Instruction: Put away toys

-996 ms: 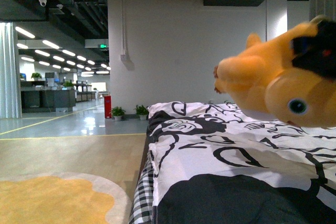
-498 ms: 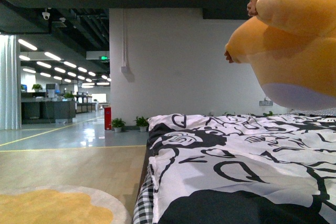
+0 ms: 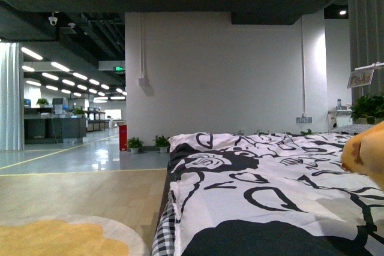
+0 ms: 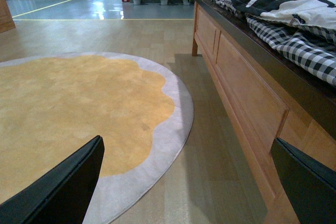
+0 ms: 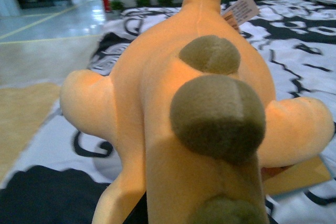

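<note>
The plush toy fills the right wrist view: smooth orange-yellow fabric, rounded limbs, domed olive-brown nubs in a row, and a paper tag whose print is too small to read. It is over the bed cover, white cloth with bold black swirls, at the right side of the scene. The right gripper is holding the toy. The left gripper gapes wide with nothing in it, low over the wood-plank floor, between a round scalloped yellow rug with a grey border and the wooden bed frame
</note>
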